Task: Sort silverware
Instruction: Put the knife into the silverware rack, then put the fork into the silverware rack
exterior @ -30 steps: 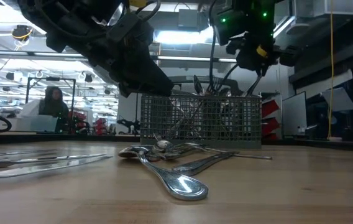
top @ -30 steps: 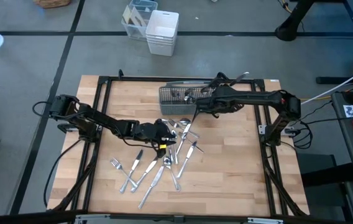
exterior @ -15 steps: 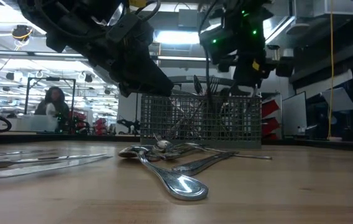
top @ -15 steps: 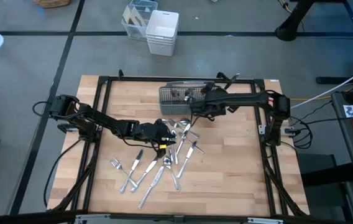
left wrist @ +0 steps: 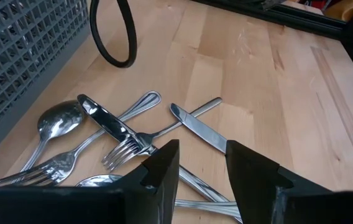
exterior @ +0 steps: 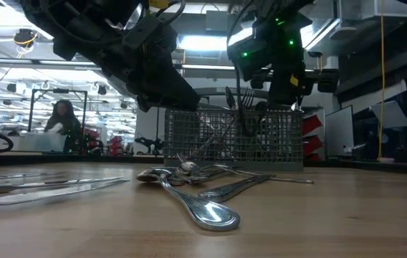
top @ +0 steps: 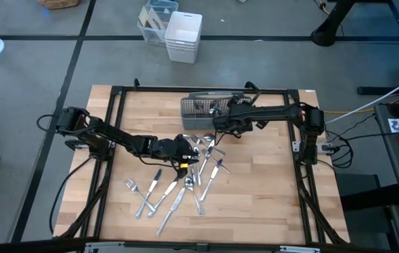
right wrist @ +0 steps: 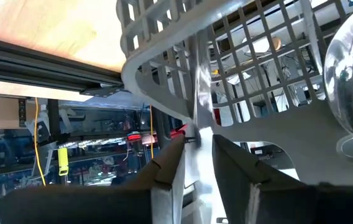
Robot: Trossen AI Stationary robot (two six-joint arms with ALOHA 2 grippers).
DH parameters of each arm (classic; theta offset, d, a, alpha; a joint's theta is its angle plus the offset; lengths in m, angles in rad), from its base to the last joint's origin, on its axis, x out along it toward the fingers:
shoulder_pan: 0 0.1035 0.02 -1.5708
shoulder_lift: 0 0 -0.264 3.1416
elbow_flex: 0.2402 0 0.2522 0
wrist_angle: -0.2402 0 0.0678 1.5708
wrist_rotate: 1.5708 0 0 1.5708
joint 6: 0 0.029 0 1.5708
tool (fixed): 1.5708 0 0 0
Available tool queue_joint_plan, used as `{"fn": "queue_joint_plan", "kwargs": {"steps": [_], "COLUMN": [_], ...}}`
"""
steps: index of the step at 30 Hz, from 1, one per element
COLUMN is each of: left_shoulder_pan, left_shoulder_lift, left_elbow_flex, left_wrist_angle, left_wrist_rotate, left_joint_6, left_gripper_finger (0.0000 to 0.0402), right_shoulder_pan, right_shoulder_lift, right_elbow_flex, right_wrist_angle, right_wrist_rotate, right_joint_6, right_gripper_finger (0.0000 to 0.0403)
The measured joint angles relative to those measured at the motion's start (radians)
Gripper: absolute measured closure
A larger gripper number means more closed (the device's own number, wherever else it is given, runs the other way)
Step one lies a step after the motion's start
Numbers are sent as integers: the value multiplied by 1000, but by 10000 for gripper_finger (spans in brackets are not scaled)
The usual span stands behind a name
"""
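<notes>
A grey mesh caddy [top: 201, 114] stands at the table's far middle with several pieces of silverware upright in it [exterior: 243, 100]. My right gripper [top: 217, 121] hovers over the caddy's right end, narrowly open, its fingers flanking one upright handle. Loose silverware [top: 185, 184], forks, knives and spoons, lies scattered flat on the wood near the middle. My left gripper [top: 187, 149] hangs open above the far end of that pile, over a knife [left wrist: 198, 127] and a fork [left wrist: 127, 148]. My right gripper's fingers [right wrist: 171, 163] stand close on either side of a slim silver handle [right wrist: 200, 118] whose lower part reaches down into the caddy. They slant down from the table's right. I cannot tell whether they touch the handle.
Black frame rails [top: 117, 126] run along the table's edges. White baskets [top: 183, 35] and a clear bin [top: 152, 21] sit on the floor beyond the far edge. A black cable loop [left wrist: 111, 37] hangs by the caddy. A person [exterior: 60, 118] sits far behind.
My right gripper has sunk and gone a little toward the table's left, over the caddy's right end, rolling as it went. The piece of silverware that stuck out behind it has come down with it into the caddy.
</notes>
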Motion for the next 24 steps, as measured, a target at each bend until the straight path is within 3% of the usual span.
{"fn": "queue_joint_plan", "kwargs": {"steps": [6, 12, 18, 24], "left_shoulder_pan": [0, 0, 0, -3], "left_shoulder_lift": [0, -13, -112, -273], "left_elbow_flex": [0, 0, 0, 0], "left_wrist_angle": [0, -39, -214, -440], "left_wrist_rotate": [0, 0, 11, 146], "left_joint_6": [0, -8, -142, -301], "left_gripper_finger": [276, 276, 276, 276], "right_shoulder_pan": [0, 31, 81, 136], "right_shoulder_lift": [0, 0, 0, 0], "right_elbow_flex": [0, 0, 0, 0], "right_wrist_angle": [-1, -7, -9, -37], "right_wrist_rotate": [13, 149, 113, 85], "right_joint_6": [12, 124, 174, 278], "right_gripper_finger": [311, 311, 311, 310]}}
